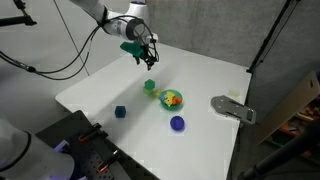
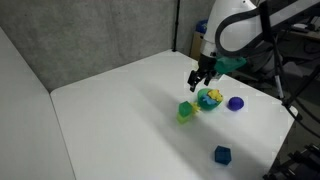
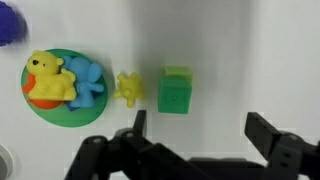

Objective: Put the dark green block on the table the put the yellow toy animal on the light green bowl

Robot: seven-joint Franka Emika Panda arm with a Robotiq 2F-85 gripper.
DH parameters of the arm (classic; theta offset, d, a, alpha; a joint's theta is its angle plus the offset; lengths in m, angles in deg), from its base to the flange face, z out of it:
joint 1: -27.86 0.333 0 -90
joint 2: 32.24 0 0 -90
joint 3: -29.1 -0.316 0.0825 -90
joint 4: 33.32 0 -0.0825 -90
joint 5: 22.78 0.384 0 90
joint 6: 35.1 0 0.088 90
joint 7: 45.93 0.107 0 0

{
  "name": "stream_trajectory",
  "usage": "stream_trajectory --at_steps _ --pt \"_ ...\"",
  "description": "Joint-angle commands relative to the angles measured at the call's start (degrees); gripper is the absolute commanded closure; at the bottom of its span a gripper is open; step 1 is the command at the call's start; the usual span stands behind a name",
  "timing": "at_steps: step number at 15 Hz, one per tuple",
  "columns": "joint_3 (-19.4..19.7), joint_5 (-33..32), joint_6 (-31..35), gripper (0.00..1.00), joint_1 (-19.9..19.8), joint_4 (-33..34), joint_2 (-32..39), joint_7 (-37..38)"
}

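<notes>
Gripper point(image 3: 198, 132) spread and empty above the dark green block point(image 3: 177, 93), which apparently sits on the light green block point(image 3: 177, 72). First step in hand: descend, straddle block, pinch. Yellow toy animal point(image 3: 128, 88) lies just beside.

- Robotics lab or test cell, by the look.
- Plain white table point(image 1: 200, 145), closed in behind by grey concrete wall point(image 2: 80, 35); seen in both exterior views.
- Industrial-type robot arm point(image 2: 245, 22) reaching over the tabletop.
- Loose black cables point(image 1: 40, 68) hanging in the open beside the arm, not tidied away.
- Black stand pole point(image 1: 272, 35) slanting up at the table's far edge.
- Dark gear point(image 1: 75, 138) crowded against the near corner; details too dim to make out.
- Cluttered shelving point(image 1: 303, 115) at the frame edge, blurred.
</notes>
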Motion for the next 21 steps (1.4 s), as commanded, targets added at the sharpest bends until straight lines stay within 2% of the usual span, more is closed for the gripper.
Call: stream_trajectory --at_steps 1,10,14,21 --pt "1.35 -0.23 1.71 0.0 1.09 1.05 3.58 -0.1" --pt "4.39 -1.79 8.63 0.0 4.99 6.63 14.1 2.29" --pt "7.42 -4.29 8.48 0.0 8.37 10.17 18.05 5.34" --pt "8.73 -4.29 9.22 0.0 10.27 15.08 23.72 6.99"
